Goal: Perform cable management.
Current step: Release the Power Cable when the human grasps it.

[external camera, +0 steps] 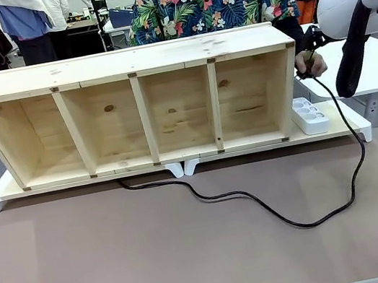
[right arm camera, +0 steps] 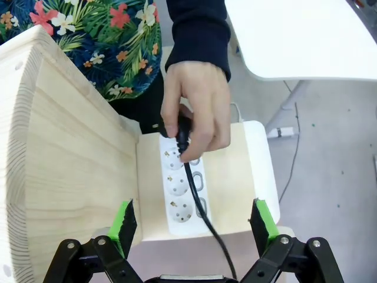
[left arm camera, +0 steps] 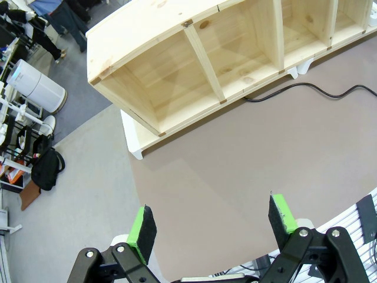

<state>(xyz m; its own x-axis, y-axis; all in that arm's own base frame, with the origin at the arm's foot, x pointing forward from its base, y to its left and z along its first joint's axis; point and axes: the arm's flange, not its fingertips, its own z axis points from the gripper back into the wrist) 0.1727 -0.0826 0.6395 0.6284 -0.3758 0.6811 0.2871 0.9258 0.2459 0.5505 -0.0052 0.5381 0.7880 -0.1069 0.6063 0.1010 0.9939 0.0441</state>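
Wooden shelf point(external camera: 143, 109) stands ahead of both wide, empty grippers, left point(left arm camera: 213, 229) and right point(right arm camera: 192, 227), while the thin glossy cable point(external camera: 258, 201), probably light, limp and slippery, runs between the right jaws up to the person's hand point(right arm camera: 197, 112); best gripped mid-length.

Table point(external camera: 67, 280) bears shelf point(external camera: 131, 63), cable point(external camera: 258, 202)

Wooden shelf point(external camera: 140, 106): one, with four compartments counted
Cable point(external camera: 258, 202): one
Power strip point(right arm camera: 181, 188): one, with three sockets seen free
Person's hand point(right arm camera: 197, 109): one
Grippers: two counted, left gripper point(left arm camera: 212, 227) and right gripper point(right arm camera: 191, 227)
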